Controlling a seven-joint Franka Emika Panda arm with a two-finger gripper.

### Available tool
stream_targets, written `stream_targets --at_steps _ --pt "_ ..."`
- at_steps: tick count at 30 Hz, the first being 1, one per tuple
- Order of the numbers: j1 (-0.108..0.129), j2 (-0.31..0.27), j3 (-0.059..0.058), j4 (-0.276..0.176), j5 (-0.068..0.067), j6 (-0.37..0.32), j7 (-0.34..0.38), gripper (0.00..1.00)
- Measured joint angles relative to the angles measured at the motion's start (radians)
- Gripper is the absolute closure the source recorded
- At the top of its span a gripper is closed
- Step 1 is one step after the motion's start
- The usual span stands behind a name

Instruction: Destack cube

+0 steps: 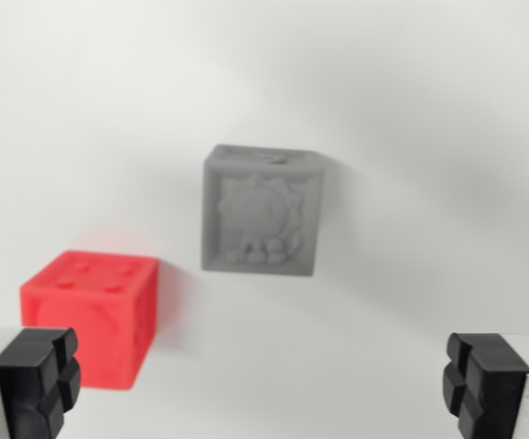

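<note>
- Grey plastic makes up the grey cube (263, 210), which sits a little above the middle of the wrist view on a plain white surface (411, 101); its near face carries a raised relief, a round figure ringed with petal-like points and small lumps at its foot, and its top face shows a shallow recess.
- Red and matte, the red cube (95, 315) rests at about eight o'clock from the grey one, toward the wrist view's left, with low embossed bumps on its top and faint moulding on its near face.
- The two cubes stand side by side on the surface, apart from each other, neither one on top of the other.
- The picture is soft, so finer detail of the reliefs cannot be read.
- The gripper (264, 389) has its two black ribbed fingertips (37, 380) spread wide at the bottom corners of the view, with nothing between them.
- The grey cube lies at twelve o'clock from the gap between the fingers, well clear of both.
- The red cube lies just at one o'clock of the fingertip on the wrist view's left, partly overlapped by it in the picture; whether they touch cannot be told.
</note>
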Motion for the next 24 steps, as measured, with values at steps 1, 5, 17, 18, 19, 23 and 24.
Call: stream_targets --at_steps 1,5,17,18,19,23,24 --pt "0.0 -0.009 0.0 0.001 0.001 -0.01 -0.001 0.0" --pt "0.0 -0.04 0.0 0.007 0.005 -0.046 -0.003 0.0" --pt "0.001 -0.124 0.0 0.04 0.015 -0.163 -0.011 0.0" --pt "0.001 -0.13 0.0 0.044 0.016 -0.172 -0.011 0.0" --pt "0.001 -0.136 0.0 0.048 0.017 -0.183 -0.012 0.0" --pt "0.001 -0.155 0.0 0.062 0.019 -0.215 -0.013 0.0" --pt "0.001 -0.16 0.0 0.065 0.019 -0.224 -0.014 0.0"
